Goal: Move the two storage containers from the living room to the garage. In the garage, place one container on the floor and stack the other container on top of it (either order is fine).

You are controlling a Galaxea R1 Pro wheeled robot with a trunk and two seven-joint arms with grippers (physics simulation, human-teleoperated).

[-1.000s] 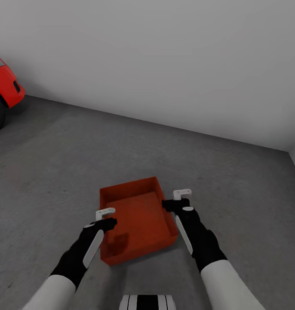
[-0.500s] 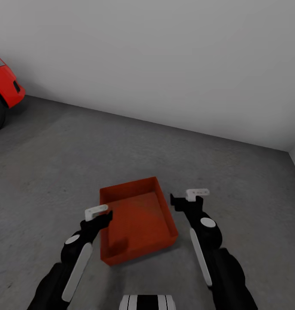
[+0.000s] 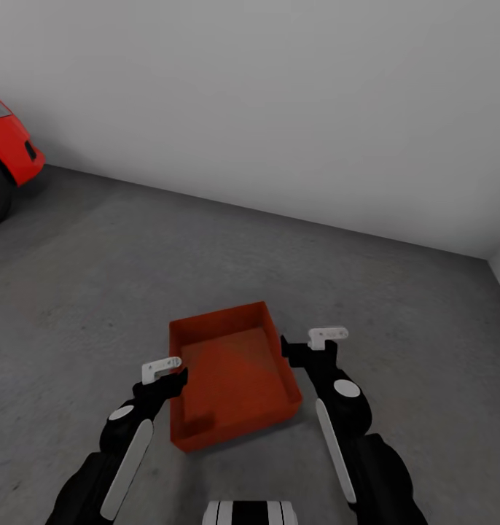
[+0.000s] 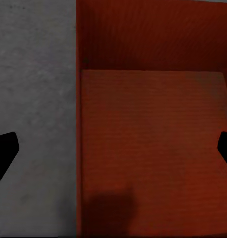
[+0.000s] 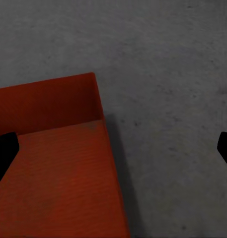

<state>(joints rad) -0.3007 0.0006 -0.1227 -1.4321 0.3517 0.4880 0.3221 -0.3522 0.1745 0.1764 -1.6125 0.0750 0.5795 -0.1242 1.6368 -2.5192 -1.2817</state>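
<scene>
One orange-red storage container rests on the garage's dark grey concrete floor, straight ahead of me. My left gripper hovers open at the container's left wall. In the left wrist view that wall runs between the spread fingertips, and the left gripper holds nothing. My right gripper hangs open beside the right wall. The right wrist view looks down on the container's corner and the bare floor, with the right gripper empty.
A red car stands at the far left. A plain white wall closes off the back, and another wall begins at the right edge. Open concrete surrounds the container. My base shows at the bottom edge.
Both arms have pulled back and both grippers have come off the container's side walls. The container has stayed where it was on the floor.
</scene>
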